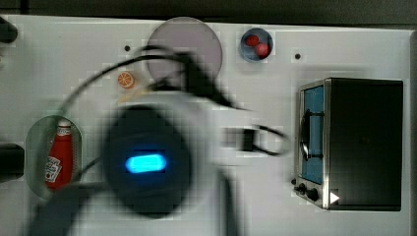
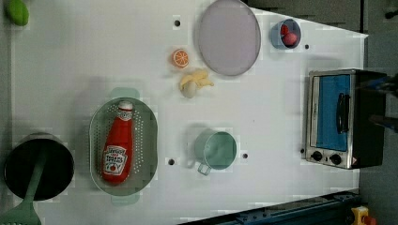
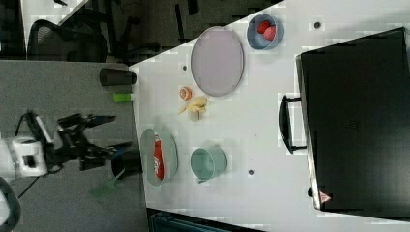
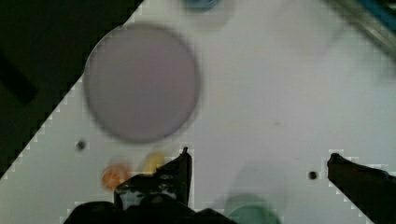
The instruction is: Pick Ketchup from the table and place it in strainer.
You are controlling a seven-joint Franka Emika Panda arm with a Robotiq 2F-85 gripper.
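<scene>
The Ketchup (image 2: 117, 145), a red squeeze bottle with a white cap and label, lies on its side inside the strainer (image 2: 145, 126), a pale mint-green oval basket. Both appear at the top view's left, Ketchup (image 1: 60, 156) in strainer (image 1: 34, 142), and in the right view, Ketchup (image 3: 158, 159) in strainer (image 3: 147, 145). My gripper (image 4: 259, 158) is open, its two dark fingers wide apart with nothing between them, well above the table. In the right view the gripper (image 3: 109, 134) appears left of the strainer, apart from it.
A grey-lilac plate (image 2: 228, 37), a blue bowl with red balls (image 2: 285, 33), an orange slice (image 2: 180, 58) and a banana (image 2: 195, 83) lie on the white table. A mint cup (image 2: 217, 150), a toaster oven (image 2: 338, 117) and a black pot (image 2: 37, 166) with a green spatula also stand there.
</scene>
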